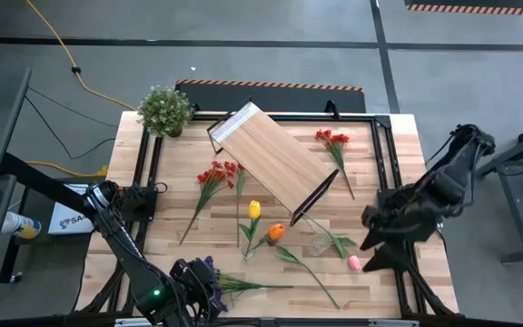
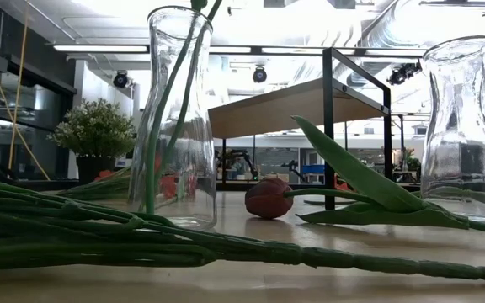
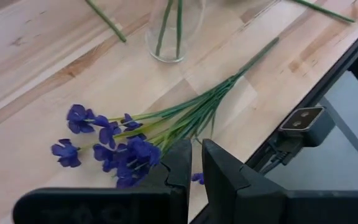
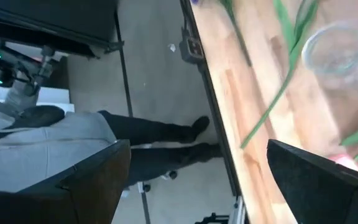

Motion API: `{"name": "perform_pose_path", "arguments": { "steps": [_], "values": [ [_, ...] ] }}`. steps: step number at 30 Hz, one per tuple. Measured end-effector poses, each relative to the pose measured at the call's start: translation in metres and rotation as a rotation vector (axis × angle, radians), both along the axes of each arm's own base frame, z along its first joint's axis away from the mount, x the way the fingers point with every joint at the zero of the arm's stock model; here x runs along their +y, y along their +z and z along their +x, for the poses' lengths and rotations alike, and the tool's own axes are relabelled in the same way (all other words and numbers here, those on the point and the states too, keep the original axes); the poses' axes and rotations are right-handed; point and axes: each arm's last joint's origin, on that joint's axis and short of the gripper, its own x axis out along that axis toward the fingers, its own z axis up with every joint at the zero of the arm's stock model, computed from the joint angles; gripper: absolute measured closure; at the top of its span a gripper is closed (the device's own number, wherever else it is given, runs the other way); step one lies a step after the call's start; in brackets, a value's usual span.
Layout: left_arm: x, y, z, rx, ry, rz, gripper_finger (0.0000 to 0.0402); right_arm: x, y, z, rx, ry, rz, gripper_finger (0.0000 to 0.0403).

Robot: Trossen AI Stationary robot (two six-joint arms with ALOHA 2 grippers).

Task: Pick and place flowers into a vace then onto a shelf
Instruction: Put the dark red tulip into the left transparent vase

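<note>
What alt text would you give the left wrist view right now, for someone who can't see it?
The left gripper, fingers nearly shut and holding nothing, hovers over the purple spray, which lies flat on the wood table near its edge. The spray's green stems point up and to the right, past a glass vase with stems in it.

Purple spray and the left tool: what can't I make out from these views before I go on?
- Purple spray: left wrist view, the fingers cover some of the blooms.
- High view: the left arm hides the blooms.
- Low view: the stems in the left vase are cut off at the top, so their blooms are unseen.
</note>
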Motion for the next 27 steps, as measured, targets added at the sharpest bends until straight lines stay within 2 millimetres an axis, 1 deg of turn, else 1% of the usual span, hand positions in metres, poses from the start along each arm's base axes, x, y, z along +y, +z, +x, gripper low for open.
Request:
{"name": "perform_pose_path", "arguments": {
  "steps": [8, 12, 19, 27],
  "values": [
    [0.001, 0.000, -0.001, 0.006, 0.001, 0.007, 0.0328, 0.052, -0.019, 0.016, -0.002, 0.007, 0.022, 0.0037],
    [0.001, 0.000, -0.001, 0.006, 0.001, 0.007, 0.0328, 0.071, -0.035, 0.025, 0.040, -0.011, 0.006, 0.0038],
    [0.001, 0.000, -0.001, 0.007, 0.001, 0.005, 0.0328, 0.090, -0.065, 0.039, 0.131, -0.032, -0.062, 0.0038],
    [0.000, -0.001, -0.001, 0.042, -0.008, -0.026, 0.0328, 0.099, -0.095, 0.058, 0.196, -0.067, -0.145, 0.0037]
  ]
}}
